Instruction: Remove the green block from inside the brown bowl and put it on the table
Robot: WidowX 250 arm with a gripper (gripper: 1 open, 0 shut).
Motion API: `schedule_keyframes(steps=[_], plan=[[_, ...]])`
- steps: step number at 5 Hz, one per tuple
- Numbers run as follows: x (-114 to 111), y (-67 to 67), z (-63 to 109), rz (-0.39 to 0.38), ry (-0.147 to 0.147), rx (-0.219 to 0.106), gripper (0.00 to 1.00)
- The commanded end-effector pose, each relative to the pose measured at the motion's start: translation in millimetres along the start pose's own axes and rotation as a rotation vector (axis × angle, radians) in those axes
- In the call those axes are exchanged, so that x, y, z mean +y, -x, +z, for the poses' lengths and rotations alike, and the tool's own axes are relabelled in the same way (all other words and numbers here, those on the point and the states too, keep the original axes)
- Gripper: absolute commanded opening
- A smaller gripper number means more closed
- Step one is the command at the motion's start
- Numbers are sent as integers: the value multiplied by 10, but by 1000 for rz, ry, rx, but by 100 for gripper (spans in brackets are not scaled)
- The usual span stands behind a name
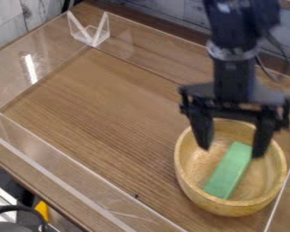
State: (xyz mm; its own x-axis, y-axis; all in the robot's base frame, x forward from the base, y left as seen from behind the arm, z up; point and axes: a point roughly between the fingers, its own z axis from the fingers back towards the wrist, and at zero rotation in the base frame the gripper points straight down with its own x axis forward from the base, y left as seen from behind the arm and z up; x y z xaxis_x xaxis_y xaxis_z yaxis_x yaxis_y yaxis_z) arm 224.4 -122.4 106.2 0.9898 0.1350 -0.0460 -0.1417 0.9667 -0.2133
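The tool (235, 138) hangs over the brown bowl (190, 174) w/ its two dark fingers (201, 127) spread wide, released, gripping nothing. One finger comes down at about the bowl's 10 o'clock, just inside the rim; the other at about 2 o'clock, near the far-right rim. The black arm rises from the tool toward 12 o'clock and leaves the view at the top edge.

The green block (230, 169) lies flat inside the bowl, long axis running approx from 7 to 1 o'clock, its upper end sitting between the two fingers. Can't tell whether either finger touches the block; a gap shows on the left side, the right one is close beside the block's top end. The block is still in the bowl, not yet on the bench (99, 109).

The bowl sits at the bench's 4 o'clock corner area, close to the right edge of the view. The rest of the wood-grain surface stretches toward 9–11 o'clock. Clear acrylic walls (51, 177) border the bench along the near-left side and far-left side. A small clear V-shaped acrylic piece (88, 28) stands at approx 11 o'clock, well apart from bowl & tool.
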Motion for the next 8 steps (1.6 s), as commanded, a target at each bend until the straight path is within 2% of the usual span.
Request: schedule_keyframes(steps=[1, 3, 8], plan=[[-124, -18, -158, -33, -11, -8, 100], [-75, -83, -400, -49, -27, -4, 100], [65, -217, -485, -84, -49, -15, 100]])
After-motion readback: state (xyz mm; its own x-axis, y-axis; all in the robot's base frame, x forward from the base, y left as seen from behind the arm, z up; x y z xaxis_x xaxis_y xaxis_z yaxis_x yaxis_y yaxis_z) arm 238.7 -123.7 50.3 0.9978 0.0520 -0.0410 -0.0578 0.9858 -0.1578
